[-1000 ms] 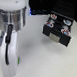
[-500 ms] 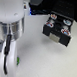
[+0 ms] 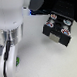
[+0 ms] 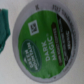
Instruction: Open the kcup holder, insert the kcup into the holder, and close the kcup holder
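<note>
The kcup holder [image 3: 57,27] is a black boxy unit at the exterior view's upper right, with several pods showing in its round slots from above. The kcup [image 4: 47,42] fills the wrist view, its green-and-white top reading "Dark Magic". In the exterior view only a small green bit of the kcup [image 3: 17,59] shows beside the arm's lower end. My gripper [image 3: 8,62] is low at the exterior view's left, mostly hidden by the white arm. One teal finger [image 4: 4,25] shows right beside the kcup. Whether the jaws are closed on the kcup is not visible.
The bulky white arm [image 3: 10,24] fills the exterior view's left half. A dark object with a blue light [image 3: 36,9] sits behind the kcup holder. The pale table [image 3: 45,62] lies between the arm and the holder.
The arm has moved clearly down at the exterior view's left, coming down toward the kcup. The kcup holder has not moved.
</note>
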Robot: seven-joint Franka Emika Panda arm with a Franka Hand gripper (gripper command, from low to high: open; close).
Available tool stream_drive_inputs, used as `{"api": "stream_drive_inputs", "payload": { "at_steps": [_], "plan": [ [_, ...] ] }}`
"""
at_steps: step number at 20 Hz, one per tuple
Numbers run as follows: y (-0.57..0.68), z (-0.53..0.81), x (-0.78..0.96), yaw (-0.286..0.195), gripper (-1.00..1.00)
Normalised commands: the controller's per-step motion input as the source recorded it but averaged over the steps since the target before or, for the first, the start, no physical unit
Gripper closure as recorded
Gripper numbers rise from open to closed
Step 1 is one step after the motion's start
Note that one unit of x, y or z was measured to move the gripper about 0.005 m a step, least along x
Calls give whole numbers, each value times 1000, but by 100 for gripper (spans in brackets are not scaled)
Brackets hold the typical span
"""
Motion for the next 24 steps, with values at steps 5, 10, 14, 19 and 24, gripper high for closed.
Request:
{"api": "stream_drive_inputs", "payload": {
  "at_steps": [5,10,14,19,24],
  "plan": [
    [-56,4,151,-98,100],
    [-15,91,116,-78,100],
    [-2,152,100,-71,100],
    [18,237,79,-55,100],
    [183,649,82,-13,100]
  ]
}}
